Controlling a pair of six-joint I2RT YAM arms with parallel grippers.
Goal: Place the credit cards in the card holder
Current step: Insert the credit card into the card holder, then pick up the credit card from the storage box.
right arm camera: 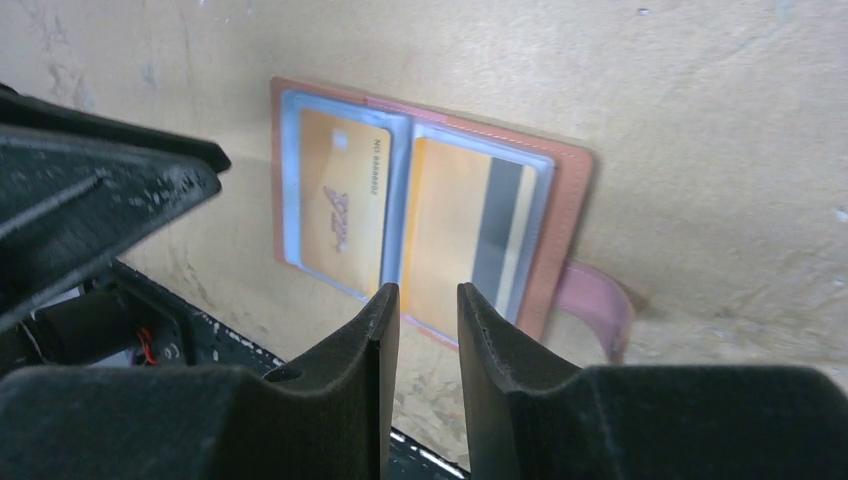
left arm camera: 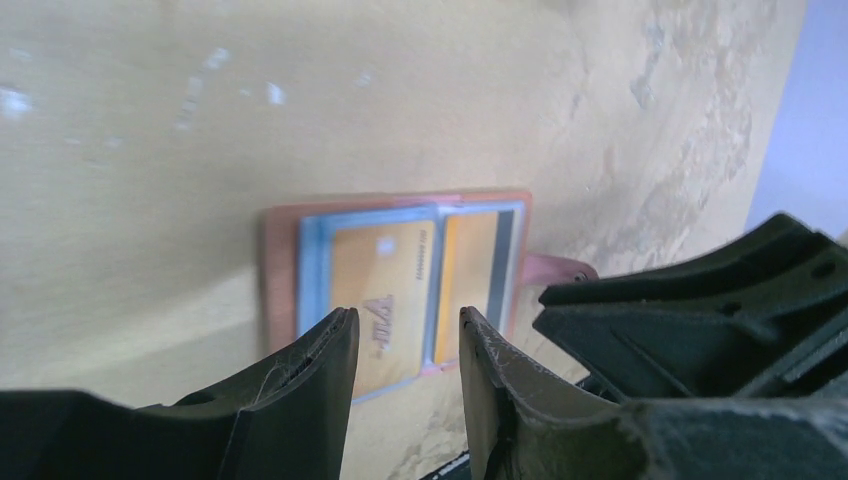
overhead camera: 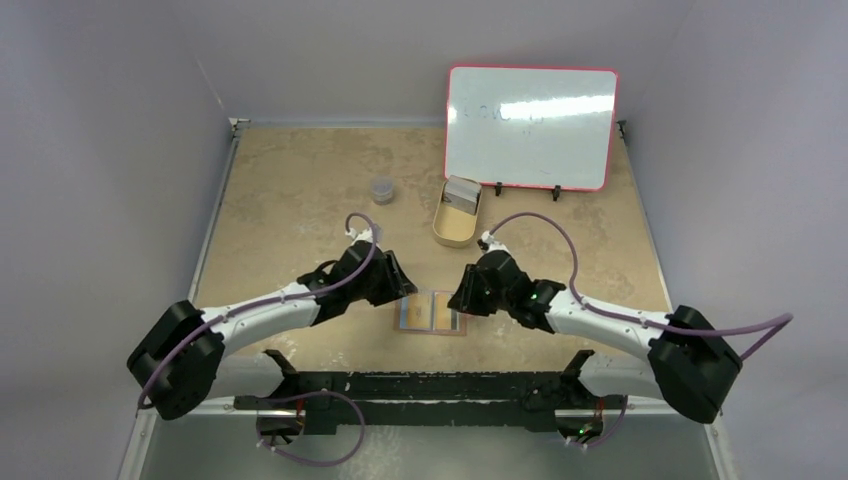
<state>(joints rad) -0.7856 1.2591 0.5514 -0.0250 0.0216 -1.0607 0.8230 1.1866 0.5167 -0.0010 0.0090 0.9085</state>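
1. The card holder (right arm camera: 572, 200) lies open and flat on the table (overhead camera: 290, 200), near the front edge, between the two arms.
2. Two orange credit cards (right arm camera: 345, 200) sit inside it, one in each see-through pocket (the one on the strap side shows a dark stripe).
3. A little strap (right arm camera: 597, 300) sticks out from one side of the holder.
4. The left gripper (left arm camera: 405, 335) hangs just over the holder. Its jaws are a little apart and hold nothing.
5. The right gripper (right arm camera: 428, 305) hangs over it too. Its jaws have a thin gap and hold nothing.
6. Farther back stand a tan tin (overhead camera: 445, 232), a small grey pot (overhead camera: 382, 189) and a whiteboard (overhead camera: 530, 127).
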